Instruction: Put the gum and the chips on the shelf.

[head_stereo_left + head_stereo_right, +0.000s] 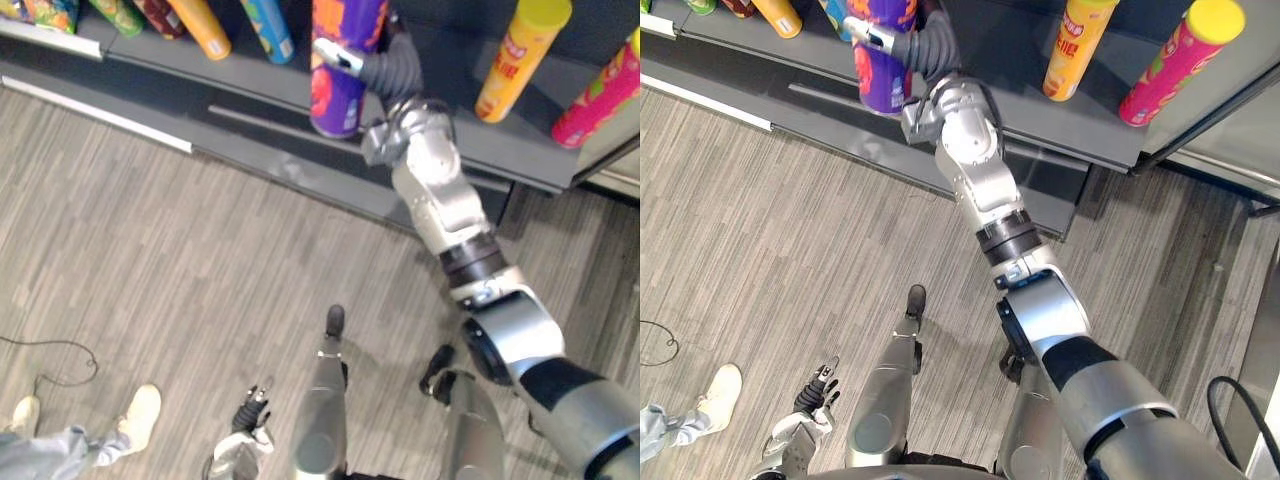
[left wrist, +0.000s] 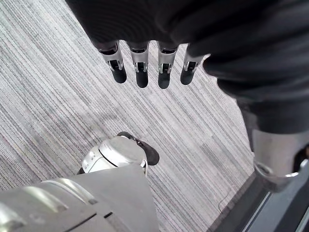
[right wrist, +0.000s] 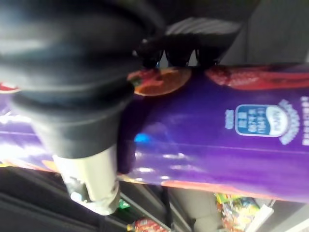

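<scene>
Low over the striped floor (image 1: 150, 260), the left hand (image 1: 250, 410) hangs with fingers loosely extended, holding nothing. At the shelf's (image 1: 500, 150) front edge, the right hand (image 1: 370, 62) wraps the upright purple chips can (image 1: 335, 100). A yellow chips can (image 1: 520, 60) stands farther back.

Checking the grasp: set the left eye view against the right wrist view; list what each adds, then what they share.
Left eye view adds the shelf, a yellow can and a pink can on it, the left hand over the floor, a person's shoe. Right wrist view adds the fingers curled over the printed side of the purple chips can. Both share that can and the right hand shut on it.
</scene>
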`<state>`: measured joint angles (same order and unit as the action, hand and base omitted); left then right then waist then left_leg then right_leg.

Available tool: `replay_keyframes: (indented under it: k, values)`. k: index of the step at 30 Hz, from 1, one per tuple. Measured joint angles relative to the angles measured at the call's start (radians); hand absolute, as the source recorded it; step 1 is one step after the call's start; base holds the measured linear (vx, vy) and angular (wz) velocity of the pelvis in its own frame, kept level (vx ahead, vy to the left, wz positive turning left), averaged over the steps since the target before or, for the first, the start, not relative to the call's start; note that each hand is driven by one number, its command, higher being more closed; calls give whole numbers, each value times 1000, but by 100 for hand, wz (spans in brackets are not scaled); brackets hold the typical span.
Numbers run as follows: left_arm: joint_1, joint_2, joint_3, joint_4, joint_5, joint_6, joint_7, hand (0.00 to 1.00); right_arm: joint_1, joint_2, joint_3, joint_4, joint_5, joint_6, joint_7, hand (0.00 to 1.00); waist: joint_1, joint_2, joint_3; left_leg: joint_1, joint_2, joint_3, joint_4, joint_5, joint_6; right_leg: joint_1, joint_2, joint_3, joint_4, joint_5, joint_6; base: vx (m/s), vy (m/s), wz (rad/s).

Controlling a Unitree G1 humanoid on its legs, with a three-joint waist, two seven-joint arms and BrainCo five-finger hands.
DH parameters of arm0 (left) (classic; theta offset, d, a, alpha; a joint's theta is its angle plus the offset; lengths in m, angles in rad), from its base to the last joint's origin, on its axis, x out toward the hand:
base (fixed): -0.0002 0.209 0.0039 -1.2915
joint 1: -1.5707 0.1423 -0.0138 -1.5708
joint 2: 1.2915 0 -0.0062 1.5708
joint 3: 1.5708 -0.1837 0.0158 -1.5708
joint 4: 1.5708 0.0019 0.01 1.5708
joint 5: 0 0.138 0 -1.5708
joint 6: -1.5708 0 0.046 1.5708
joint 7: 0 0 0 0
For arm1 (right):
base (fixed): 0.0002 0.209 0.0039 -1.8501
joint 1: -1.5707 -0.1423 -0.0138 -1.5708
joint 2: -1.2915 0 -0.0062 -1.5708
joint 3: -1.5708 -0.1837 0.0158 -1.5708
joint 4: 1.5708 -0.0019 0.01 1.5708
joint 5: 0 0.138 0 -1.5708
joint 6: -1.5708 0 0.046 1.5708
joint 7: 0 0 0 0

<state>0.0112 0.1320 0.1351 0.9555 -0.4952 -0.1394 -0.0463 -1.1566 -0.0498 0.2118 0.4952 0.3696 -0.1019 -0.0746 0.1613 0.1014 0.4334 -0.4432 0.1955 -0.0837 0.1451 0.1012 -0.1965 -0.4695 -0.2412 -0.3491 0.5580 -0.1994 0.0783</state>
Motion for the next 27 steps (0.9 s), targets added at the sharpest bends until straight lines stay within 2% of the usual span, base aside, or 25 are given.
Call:
replay_keyframes:
  k: [5,7,10,14,16,18,19,22,27]
  values:
    - [5,0,30,2,13,18,2,0,114,10,33,-165,60,-7,44,100,-26,-41,-24,15,3,8,-1,-5,-1,16,2,1,-10,-1,-1,46,-16,-3]
    - [25,1,40,2,39,18,3,0,186,-18,22,-226,89,-23,59,100,-37,-67,-43,36,4,19,-2,-10,1,33,5,9,-18,0,0,46,-6,-9]
    - [51,0,44,8,43,20,3,0,292,-39,-43,-255,114,-37,60,100,-55,-88,-77,59,9,33,-2,-23,1,54,15,23,-40,3,4,43,2,-12]
    - [75,-3,63,16,52,20,2,0,460,-95,-166,-278,123,-37,35,100,-74,-96,-94,102,10,48,-2,-37,6,100,21,32,-71,10,16,43,13,-11]
    - [81,-3,68,30,79,22,0,0,641,-109,-231,-349,171,-37,31,100,-84,-100,-111,117,11,62,-2,-47,9,115,22,37,-87,14,20,62,17,-13]
    - [94,-4,69,31,85,27,0,0,755,-104,-236,-391,202,-36,35,100,-102,-108,-121,127,11,73,-2,-52,10,116,24,50,-91,16,20,98,9,-19]
    - [106,-8,69,32,87,36,-1,0,876,-90,-233,-440,230,-31,45,100,-119,-111,-127,145,11,76,-2,-61,10,134,26,56,-99,18,22,99,0,-16]
    - [111,-11,69,32,119,41,-6,0,1085,-78,-231,-526,287,-20,104,100,-141,-115,-143,171,16,94,-2,-76,11,152,30,64,-108,17,23,88,-7,-14]
    - [119,-9,74,34,126,40,-5,0,1293,-33,-182,-595,308,-2,188,100,-167,-124,-167,204,18,105,-2,-91,9,184,34,70,-121,15,25,38,-3,-7]
